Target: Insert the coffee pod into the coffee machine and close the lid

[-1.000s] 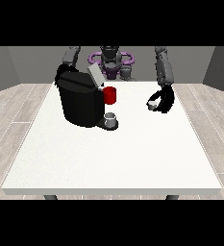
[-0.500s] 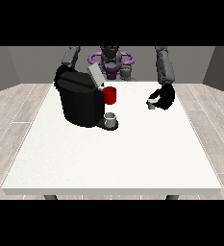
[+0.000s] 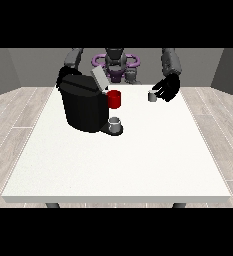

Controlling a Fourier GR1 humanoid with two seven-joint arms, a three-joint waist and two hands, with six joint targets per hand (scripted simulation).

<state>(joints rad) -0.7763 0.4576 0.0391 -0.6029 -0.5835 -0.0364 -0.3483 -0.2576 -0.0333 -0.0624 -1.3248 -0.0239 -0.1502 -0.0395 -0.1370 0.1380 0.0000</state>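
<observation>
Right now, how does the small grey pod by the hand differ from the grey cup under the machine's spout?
The pod sits out on the bare table beside the hand at the view's right; the grey cup stands on the coffee machine base. The pod looks smaller than the cup. Both are grey and upright.

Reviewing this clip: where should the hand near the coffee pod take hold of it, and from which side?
Grip the coffee pod across its round side wall, coming from the view's right, where the hand already sits beside it. The pod stands upright on the white table, small and short, so a pinch across its sides probably suits it better than a wrap. Whether the fingers touch it cannot be told.
</observation>
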